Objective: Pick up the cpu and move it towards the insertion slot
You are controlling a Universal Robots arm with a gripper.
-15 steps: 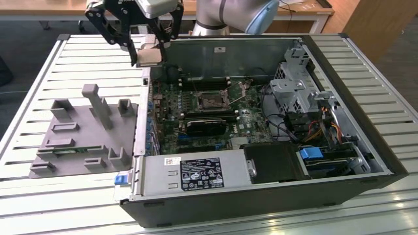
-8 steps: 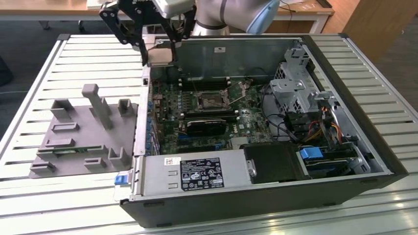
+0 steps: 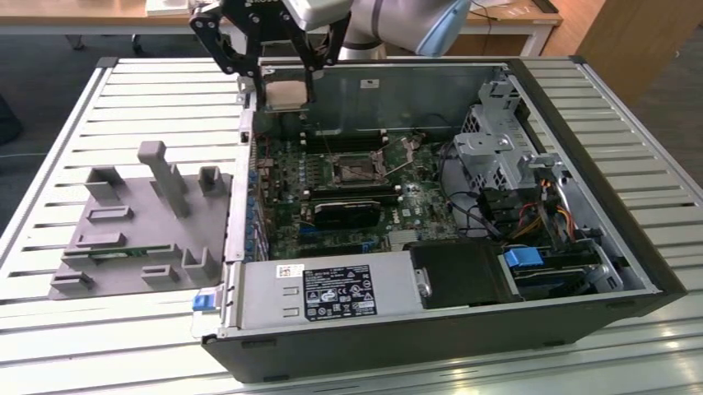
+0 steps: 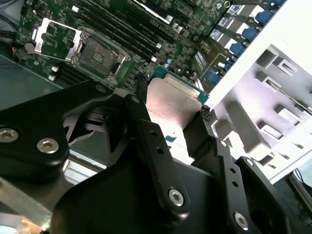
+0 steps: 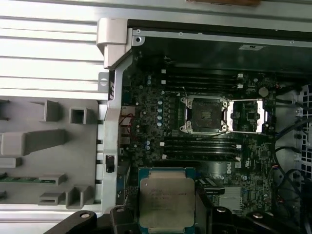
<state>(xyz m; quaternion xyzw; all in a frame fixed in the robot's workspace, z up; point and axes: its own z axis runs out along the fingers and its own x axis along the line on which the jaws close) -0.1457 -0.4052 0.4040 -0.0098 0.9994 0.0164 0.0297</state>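
Note:
My gripper [image 3: 288, 97] is shut on the cpu [image 3: 288, 89], a thin square chip with a silvery top, and holds it in the air above the far corner of the open computer case on the exterior view's left. Both wrist views show the cpu [image 4: 171, 108] [image 5: 166, 197] clamped by its two opposite edges between the black fingers [image 4: 146, 131]. The insertion slot [image 3: 354, 169] is a square socket with a dark centre and a metal frame swung open beside it. It lies on the green motherboard, apart from the chip, and appears in both wrist views [image 4: 97, 56] [image 5: 204, 115].
The case [image 3: 615, 247] stands open on a white slatted table [image 3: 143, 90]. A grey fixture with pegs [image 3: 143, 222] sits on the exterior view's left. Inside the case are a grey power-supply box [image 3: 318, 292], a black finned block [image 3: 346, 216], long memory slots [image 5: 200, 146], a drive cage [image 3: 495, 148] and cables [image 3: 538, 218].

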